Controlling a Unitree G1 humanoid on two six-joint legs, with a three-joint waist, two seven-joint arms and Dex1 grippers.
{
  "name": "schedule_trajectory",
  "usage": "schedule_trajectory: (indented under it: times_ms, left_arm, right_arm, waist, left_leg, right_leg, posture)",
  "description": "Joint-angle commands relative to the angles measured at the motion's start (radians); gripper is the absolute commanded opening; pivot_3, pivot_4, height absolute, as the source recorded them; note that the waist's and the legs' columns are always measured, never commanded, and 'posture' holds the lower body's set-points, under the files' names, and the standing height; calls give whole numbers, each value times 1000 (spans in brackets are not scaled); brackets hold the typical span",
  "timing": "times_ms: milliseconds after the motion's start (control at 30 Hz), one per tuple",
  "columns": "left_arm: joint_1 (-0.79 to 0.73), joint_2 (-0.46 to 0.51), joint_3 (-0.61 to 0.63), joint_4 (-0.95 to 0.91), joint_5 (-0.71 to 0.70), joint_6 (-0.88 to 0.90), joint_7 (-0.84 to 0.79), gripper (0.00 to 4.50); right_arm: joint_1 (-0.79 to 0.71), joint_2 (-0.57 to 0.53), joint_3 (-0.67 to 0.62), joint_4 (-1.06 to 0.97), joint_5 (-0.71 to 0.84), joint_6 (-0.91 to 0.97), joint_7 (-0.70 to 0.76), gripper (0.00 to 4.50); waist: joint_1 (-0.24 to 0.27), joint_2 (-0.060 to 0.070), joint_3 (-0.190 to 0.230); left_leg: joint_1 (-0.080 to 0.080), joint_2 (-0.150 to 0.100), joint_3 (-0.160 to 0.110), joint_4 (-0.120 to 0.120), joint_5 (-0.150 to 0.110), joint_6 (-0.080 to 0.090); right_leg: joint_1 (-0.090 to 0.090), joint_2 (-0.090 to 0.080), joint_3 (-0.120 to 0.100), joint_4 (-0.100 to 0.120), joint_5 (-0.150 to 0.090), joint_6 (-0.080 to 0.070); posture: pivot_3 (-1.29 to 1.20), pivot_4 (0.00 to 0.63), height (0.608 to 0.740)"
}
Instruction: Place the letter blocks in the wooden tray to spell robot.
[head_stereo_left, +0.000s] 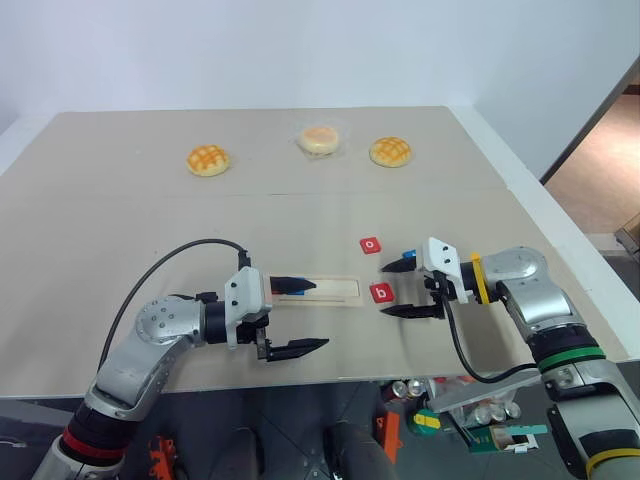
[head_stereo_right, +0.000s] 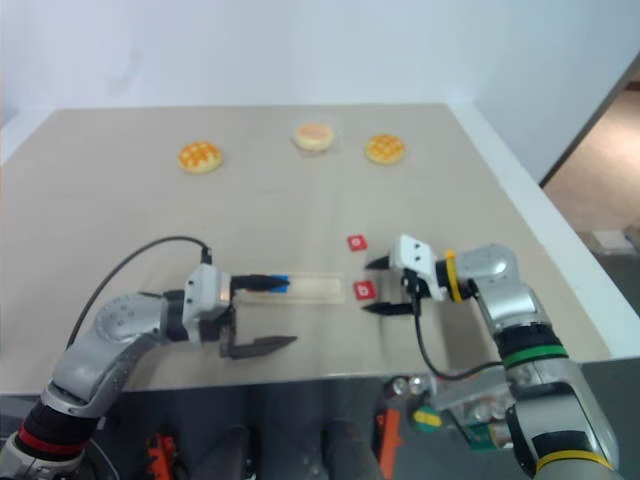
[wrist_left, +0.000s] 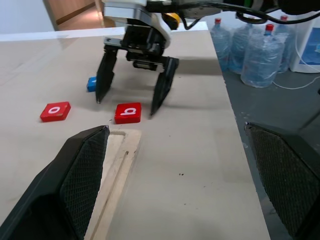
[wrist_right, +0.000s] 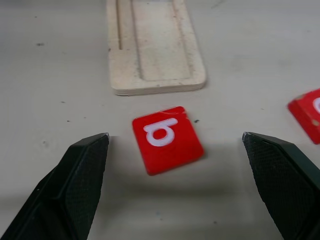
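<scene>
The wooden tray (head_stereo_left: 335, 291) lies in front of me. A blue letter block (head_stereo_left: 296, 285) and a bit of red sit at its left end, partly hidden by my left gripper's upper finger. My left gripper (head_stereo_left: 320, 314) hovers open beside that end and holds nothing. A red b block (wrist_right: 166, 139) lies just off the tray's right end. My right gripper (wrist_right: 175, 136) is open, with one finger on either side of the b block. A red o block (head_stereo_left: 371, 244) lies farther back. A small blue block (wrist_left: 91, 83) rests behind the right gripper.
Three buns lie across the far side of the table: one at the left (head_stereo_left: 208, 160), a wrapped one in the middle (head_stereo_left: 320, 139) and one at the right (head_stereo_left: 390, 151). The table's right edge (head_stereo_left: 560, 250) runs close to my right arm. Water bottles (wrist_left: 252, 50) stand on the floor off the near edge, toward the right.
</scene>
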Motion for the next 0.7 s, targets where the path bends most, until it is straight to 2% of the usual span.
schedule_trajectory:
  times_ms: [33,200,700]
  left_arm:
    - [-3,11,26,-46,-13,1,13,4500]
    - [-7,15,23,-43,-13,1,20,4500]
    - [-15,20,19,-35,-15,4,18,4500]
  right_arm:
    - [-16,33,1,25,-9,-13,1,4202]
    - [-13,61,-7,11,7,42,13,4202]
    - [46,35,-24,-58,31,121,33,4202]
  waist:
    - [0,0,0]
    - [0,0,0]
    - [0,0,0]
  left_leg:
    - [0,0,0,0,0,0]
    - [4,0,0,1,0,0]
    - [5,0,-1,1,0,0]
  right_leg:
    - [0,0,0,0,0,0]
    - [5,0,0,0,-1,-3]
    - [6,0,0,0,-1,-3]
  posture:
    - [0,150,739]
    - [0,150,739]
    - [0,150,739]
